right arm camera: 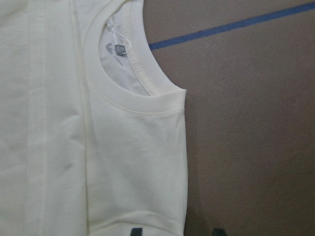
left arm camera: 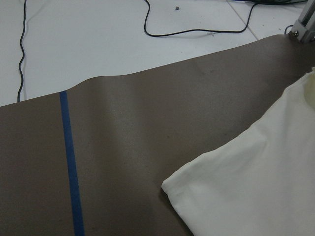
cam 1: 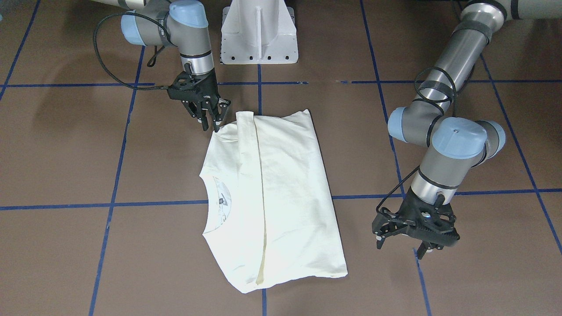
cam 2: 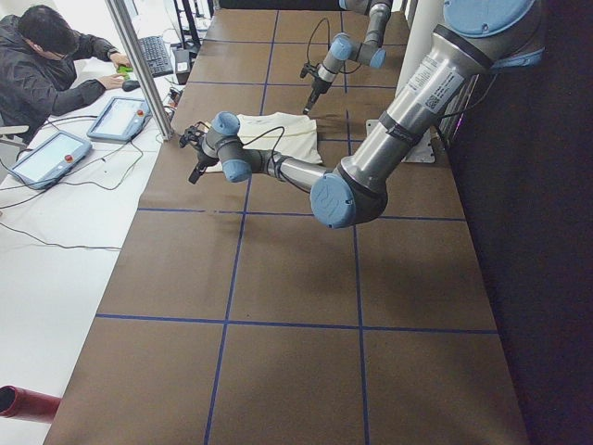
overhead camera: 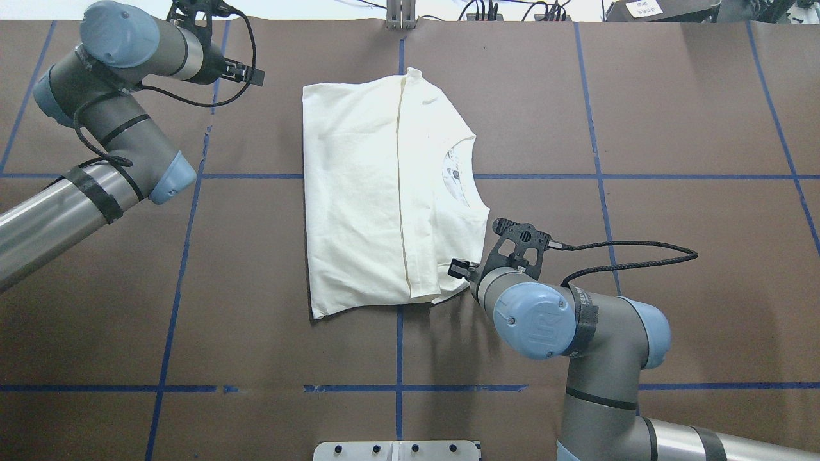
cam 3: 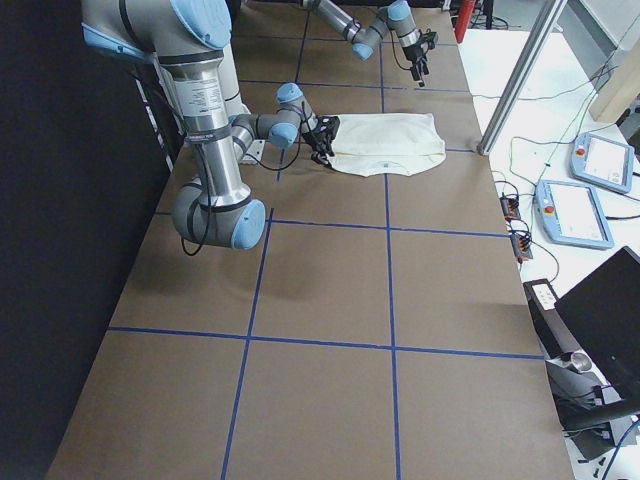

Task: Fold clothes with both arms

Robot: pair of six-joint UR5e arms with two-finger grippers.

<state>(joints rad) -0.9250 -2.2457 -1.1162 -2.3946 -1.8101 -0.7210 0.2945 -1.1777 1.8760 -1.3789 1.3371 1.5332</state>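
The cream-white T-shirt (cam 1: 285, 184) (overhead camera: 359, 192) lies flat on the brown table, folded lengthwise into a rectangle with its print mostly hidden. Its ribbed collar (right arm camera: 142, 78) (overhead camera: 471, 173) faces the right arm's side. My right gripper (cam 1: 211, 126) (overhead camera: 458, 269) (right arm camera: 177, 231) is open at the shirt's near shoulder corner; one fingertip is over the cloth, the other over bare table. My left gripper (cam 1: 399, 245) (overhead camera: 246, 70) hovers open and empty beyond the shirt's far hem corner (left arm camera: 170, 187), clear of the cloth.
The white pedestal base (cam 1: 259, 35) stands behind the shirt. Blue tape lines (overhead camera: 397, 387) cross the table (overhead camera: 672, 288). A seated person (cam 2: 46, 65) and touch tablets (cam 2: 120, 116) (cam 3: 575, 210) are on the white bench past the table's far edge.
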